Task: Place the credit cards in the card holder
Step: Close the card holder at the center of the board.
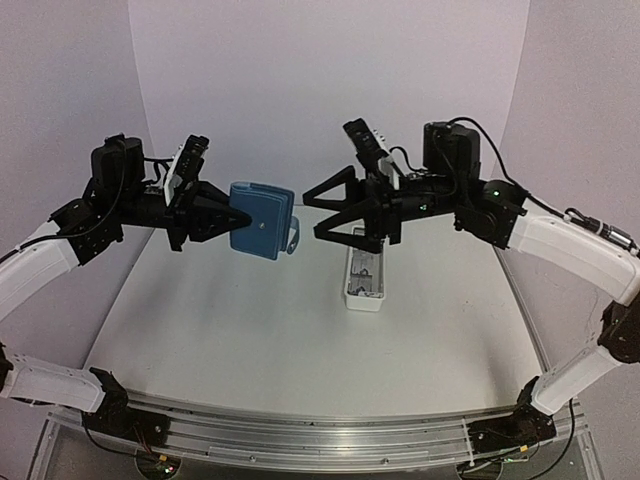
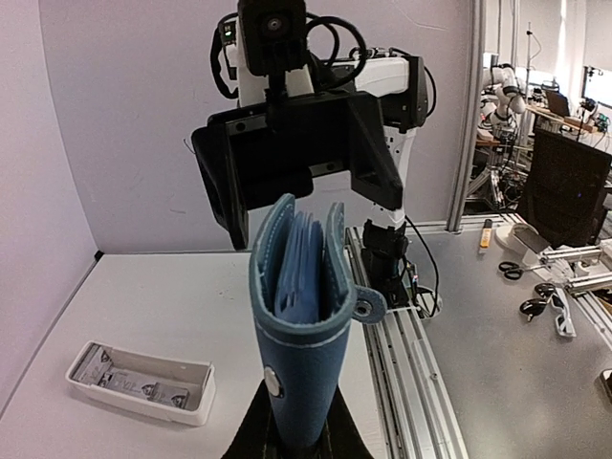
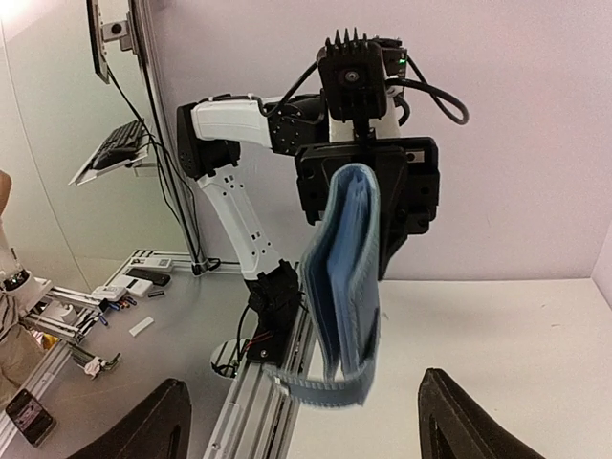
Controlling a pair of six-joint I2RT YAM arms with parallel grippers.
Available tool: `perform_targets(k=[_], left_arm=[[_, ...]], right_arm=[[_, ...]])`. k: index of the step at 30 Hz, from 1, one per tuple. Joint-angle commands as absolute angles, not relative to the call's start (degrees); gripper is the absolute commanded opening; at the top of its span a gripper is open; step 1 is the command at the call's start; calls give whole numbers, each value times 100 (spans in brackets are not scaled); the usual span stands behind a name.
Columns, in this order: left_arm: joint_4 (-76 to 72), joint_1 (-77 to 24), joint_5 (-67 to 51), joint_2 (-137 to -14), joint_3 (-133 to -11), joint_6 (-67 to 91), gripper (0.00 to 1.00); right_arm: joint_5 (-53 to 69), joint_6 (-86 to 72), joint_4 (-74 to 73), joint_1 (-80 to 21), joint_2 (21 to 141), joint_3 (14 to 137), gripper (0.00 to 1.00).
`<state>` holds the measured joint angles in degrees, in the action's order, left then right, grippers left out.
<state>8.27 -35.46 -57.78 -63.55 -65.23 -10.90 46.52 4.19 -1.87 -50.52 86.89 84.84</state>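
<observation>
The blue card holder (image 1: pixel 262 222) hangs in the air above the back of the table, with my left gripper (image 1: pixel 238 220) shut on its folded edge. Seen from the left wrist, the holder (image 2: pixel 301 316) stands upright out of the left gripper (image 2: pixel 296 445), its mouth slightly parted, showing lighter blue leaves inside. Its snap tab (image 2: pixel 366 306) dangles loose. My right gripper (image 1: pixel 312 220) faces the holder's open edge, a short way off, open and empty. In the right wrist view the holder (image 3: pixel 349 258) hangs beyond my right gripper (image 3: pixel 301 430). I cannot make out any credit cards.
A long narrow white tray (image 1: pixel 362 300) lies on the table under the right gripper, with pale grey pieces in it (image 2: pixel 143 382). Aluminium rails (image 1: pixel 320 435) run along the table's near edge. Benches with tools stand off the table (image 2: pixel 545 277).
</observation>
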Motion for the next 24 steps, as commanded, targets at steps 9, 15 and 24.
perform_targets(k=[9, 15, 24], left_arm=[[-640, -3551, -4828, -6211, -6679, 691, 0], [-809, -3552, -4992, -6287, -6770, 1074, 0], [-971, -3551, -5015, -6358, -6794, 1169, 0]], right_arm=[[3088, -314, 1618, -5492, 8323, 7242, 83], [2480, -1060, 3569, -5640, 8528, 6703, 98], [1610, -1531, 4644, -5887, 8928, 6828, 84]])
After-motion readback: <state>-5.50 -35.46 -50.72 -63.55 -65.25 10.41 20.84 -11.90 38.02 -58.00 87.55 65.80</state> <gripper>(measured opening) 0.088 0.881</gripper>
